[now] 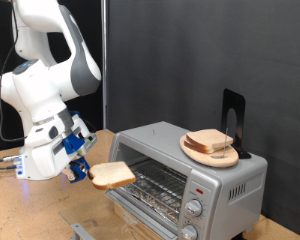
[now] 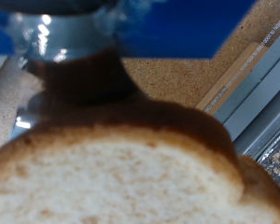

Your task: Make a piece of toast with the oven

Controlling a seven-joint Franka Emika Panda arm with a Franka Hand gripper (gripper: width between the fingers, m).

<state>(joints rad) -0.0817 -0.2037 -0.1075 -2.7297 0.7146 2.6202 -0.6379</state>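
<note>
Bread filling most of the wrist view: we're seeing the piece of toast (image 2: 121, 177) right up against the lens, pale face w/ brown crust along its curved edge, one dark finger (image 2: 84, 79) pressing onto it. We're reading the gripper (image 1: 82, 170) as clamped on the slice. From the exterior view we're seeing it at the arm's end, toward that view's left, w/ the toast (image 1: 112, 176) sticking out flat toward the oven (image 1: 190, 165). Oven door (image 1: 145, 205) is hanging open & the slice is hovering just beside the door's edge, outside the cavity. We're also noting a wooden plate (image 1: 210, 150) w/ more bread slices (image 1: 210, 140) sitting on the oven top, a black stand (image 1: 233, 120) behind it, all on a wooden table (image 1: 30, 215)
</note>
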